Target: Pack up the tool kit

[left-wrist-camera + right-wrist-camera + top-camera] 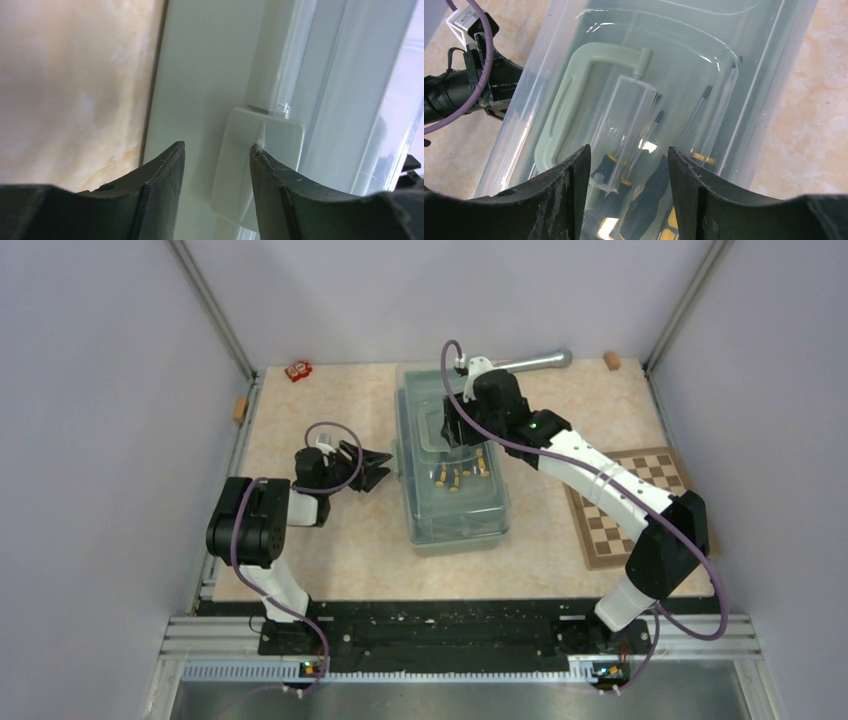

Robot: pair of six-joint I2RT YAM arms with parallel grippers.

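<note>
The sage-green toolbox point(452, 480) lies mid-table with its translucent lid point(664, 65) down. Black-yellow screwdrivers point(649, 190) show through the lid below the green carry handle point(569, 100). My left gripper point(378, 468) is open beside the box's left side, one jaw in front of the green side latch point(260, 160), not touching it that I can see. My right gripper point(450, 430) is open and empty, hovering over the lid near the handle; its fingertips point(579, 165) frame the screwdrivers. Pliers and tape measure are not visible.
A brown-and-cream chessboard point(630, 502) lies at the right. A grey metal cylinder point(535, 361) lies behind the toolbox. A small red object point(298, 370) sits at the back left and a small wooden block point(611, 361) at the back right.
</note>
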